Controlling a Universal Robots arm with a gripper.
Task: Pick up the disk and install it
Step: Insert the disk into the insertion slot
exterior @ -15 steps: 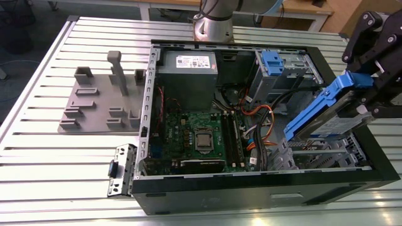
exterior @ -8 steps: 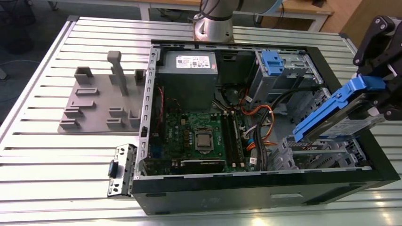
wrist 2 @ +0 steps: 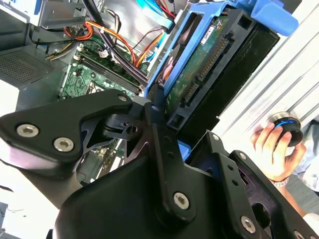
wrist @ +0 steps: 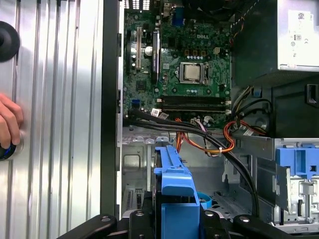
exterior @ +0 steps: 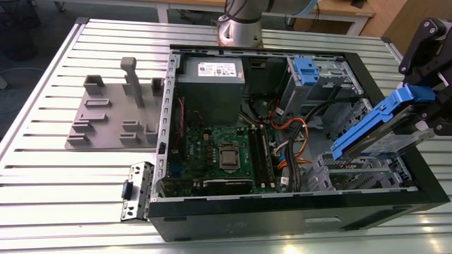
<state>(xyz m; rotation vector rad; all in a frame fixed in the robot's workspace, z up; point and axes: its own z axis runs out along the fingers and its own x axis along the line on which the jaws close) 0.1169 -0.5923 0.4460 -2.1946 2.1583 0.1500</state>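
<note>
Closest to the lens in both wrist views sat the gripper [wrist 2: 184,119], its black linkage crowding the foreground and its jaws drawn in narrow on the blue carrier of the disk [wrist 2: 199,64]. Reading the exterior view from its left, you had the grey fixture plate [exterior: 106,119] on the slatted table [exterior: 42,174], then the open computer case [exterior: 282,211] with its power supply [exterior: 215,79], motherboard [exterior: 222,153] and orange cables [exterior: 293,132]. At the exterior view's right, the disk hung tilted above the case's drive cage. You could judge it dense for its size, rigid and sensitive to knocks, with circuit board and connector exposed. The plastic carrier's rails looked the safe place to grip, though they may flex. Where the pads met the carrier was hidden, the arm was cut off at the frame edge, and a hand [wrist 2: 274,149] on a knob [wrist 2: 285,124] was only partly seen.
</note>
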